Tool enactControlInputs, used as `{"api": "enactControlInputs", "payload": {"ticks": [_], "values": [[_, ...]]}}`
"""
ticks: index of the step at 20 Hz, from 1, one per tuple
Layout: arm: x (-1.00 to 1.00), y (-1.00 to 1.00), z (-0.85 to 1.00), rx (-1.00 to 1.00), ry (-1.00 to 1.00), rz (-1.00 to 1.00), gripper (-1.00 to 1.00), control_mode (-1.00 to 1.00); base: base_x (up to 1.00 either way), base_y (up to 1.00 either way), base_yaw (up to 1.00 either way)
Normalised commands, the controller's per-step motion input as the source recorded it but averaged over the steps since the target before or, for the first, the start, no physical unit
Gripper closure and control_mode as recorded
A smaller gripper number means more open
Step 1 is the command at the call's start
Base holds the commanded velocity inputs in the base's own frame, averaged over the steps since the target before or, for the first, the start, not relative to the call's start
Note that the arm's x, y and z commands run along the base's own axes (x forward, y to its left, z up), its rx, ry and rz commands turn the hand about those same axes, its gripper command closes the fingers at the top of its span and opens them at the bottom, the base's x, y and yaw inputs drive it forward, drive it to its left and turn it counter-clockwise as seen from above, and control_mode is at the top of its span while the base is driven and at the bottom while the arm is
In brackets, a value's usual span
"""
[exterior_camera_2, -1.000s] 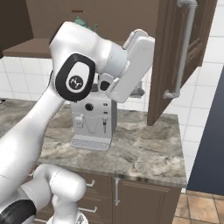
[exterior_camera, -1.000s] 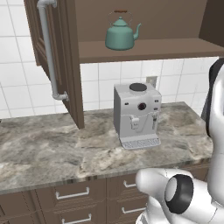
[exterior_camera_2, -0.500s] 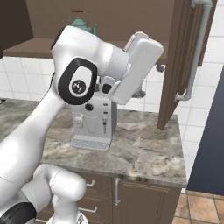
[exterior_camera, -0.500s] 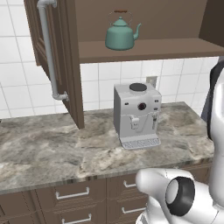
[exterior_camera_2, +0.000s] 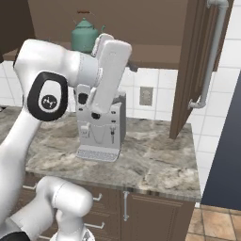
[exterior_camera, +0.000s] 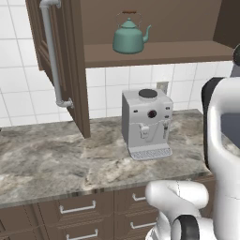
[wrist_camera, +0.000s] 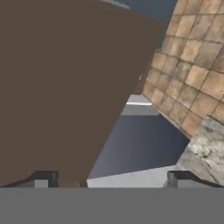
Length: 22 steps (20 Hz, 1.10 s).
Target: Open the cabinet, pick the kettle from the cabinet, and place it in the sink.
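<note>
Hand view: jaws spread wide, holding nothing, beside the brown cabinet (wrist_camera: 65, 87) door.

White tiled wall (exterior_camera: 18, 89), marbled counter (exterior_camera: 51, 159), terracotta floor (exterior_camera_2: 214, 226).

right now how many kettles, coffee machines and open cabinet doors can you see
kettle: 1
coffee machine: 1
open cabinet doors: 2, left door and right door
total: 4
</note>
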Motion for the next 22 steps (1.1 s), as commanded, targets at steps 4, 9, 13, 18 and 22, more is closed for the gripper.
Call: {"api": "enactControlInputs", "payload": {"ticks": [4,9,13,18,22], "values": [[-0.06,0.63,0.04,-0.18,0.18,0.3,-1.0,-1.0,0.0,0.0,0.0],[-0.07,0.57,0.08,-0.21,0.2,0.37,-1.0,-1.0,0.0,0.0,0.0],[-0.06,0.5,0.12,-0.25,0.2,0.42,-1.0,-1.0,0.0,0.0,0.0],[-0.03,0.48,0.14,-0.3,0.21,0.4,-1.0,-1.0,0.0,0.0,0.0],[0.0,0.48,0.14,-0.34,0.2,0.33,-1.0,-1.0,0.0,0.0,0.0]]}}
